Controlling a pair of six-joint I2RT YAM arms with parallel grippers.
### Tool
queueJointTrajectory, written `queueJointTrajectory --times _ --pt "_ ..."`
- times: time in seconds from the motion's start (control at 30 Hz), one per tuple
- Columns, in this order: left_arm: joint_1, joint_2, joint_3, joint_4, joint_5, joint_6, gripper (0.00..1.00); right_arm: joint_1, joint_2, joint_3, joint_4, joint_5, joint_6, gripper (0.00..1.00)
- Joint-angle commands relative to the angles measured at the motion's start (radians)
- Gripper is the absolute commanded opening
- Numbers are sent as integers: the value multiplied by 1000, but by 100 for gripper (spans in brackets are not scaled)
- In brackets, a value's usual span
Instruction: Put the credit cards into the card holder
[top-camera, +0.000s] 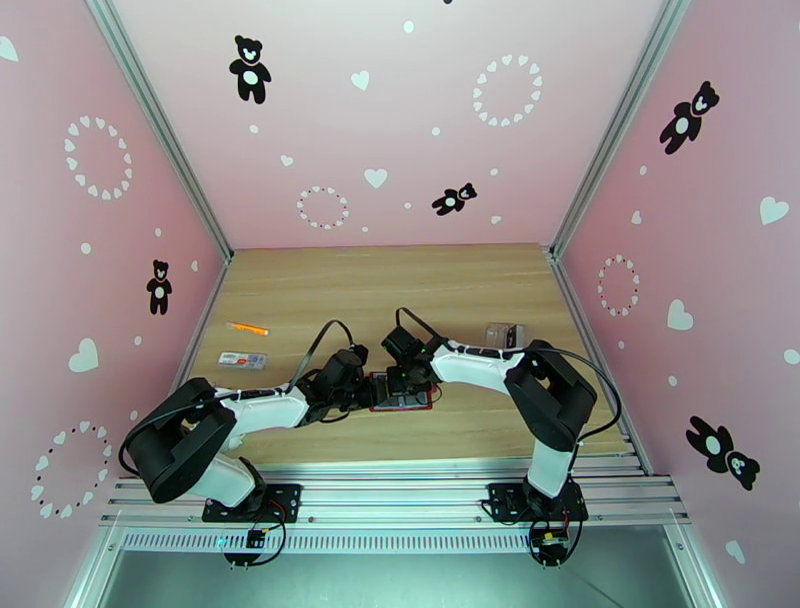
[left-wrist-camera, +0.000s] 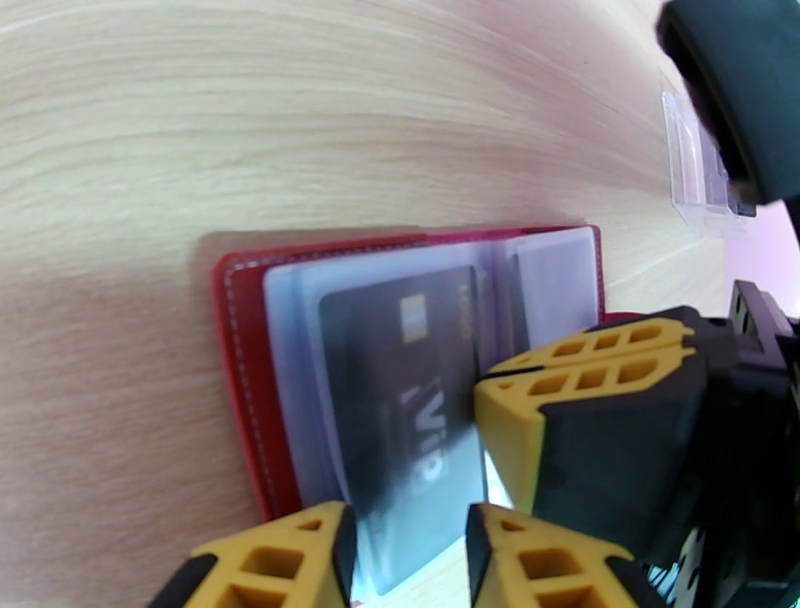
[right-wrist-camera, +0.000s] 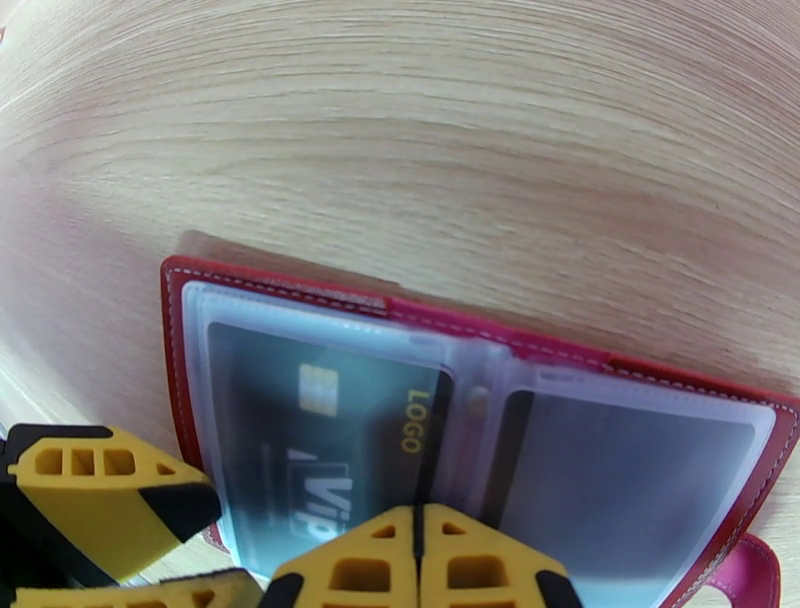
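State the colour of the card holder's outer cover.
Dark red with pale stitching on the card holder, clearest in the right wrist view.
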Motion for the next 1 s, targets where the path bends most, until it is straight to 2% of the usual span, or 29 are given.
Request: queueJointTrajectory --times 0.0,0.97 --pt "-16 1 18 19 16 -2 35 3 32 -20 6 -5 2 3" --pt "-26 -60 -4 125 63 -51 35 2 -44 -44 26 -6 3 3"
